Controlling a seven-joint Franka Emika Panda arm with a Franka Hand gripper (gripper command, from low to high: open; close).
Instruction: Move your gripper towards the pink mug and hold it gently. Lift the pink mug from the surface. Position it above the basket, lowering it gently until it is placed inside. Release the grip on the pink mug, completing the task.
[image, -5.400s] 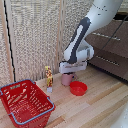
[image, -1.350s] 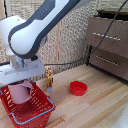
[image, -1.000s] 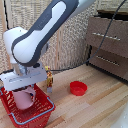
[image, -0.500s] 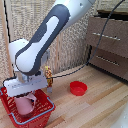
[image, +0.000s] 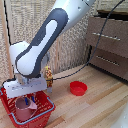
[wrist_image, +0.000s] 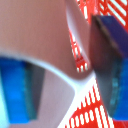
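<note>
On the wooden floor (image: 100, 107) we see the gripper (image: 26, 95) releasing the pink mug (image: 23, 109) low inside the basket (image: 44, 107).

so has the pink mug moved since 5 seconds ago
Yes. The pink mug went from beside the red bowl toward the exterior view's left, and now sits low inside the basket.

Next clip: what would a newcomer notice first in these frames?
The big white-and-grey arm bends down over the basket at the exterior view's lower left, its gripper releasing the pink mug low inside the mesh. Next comes the red bowl, alone on the wooden floor to the exterior view's right of the basket.
</note>
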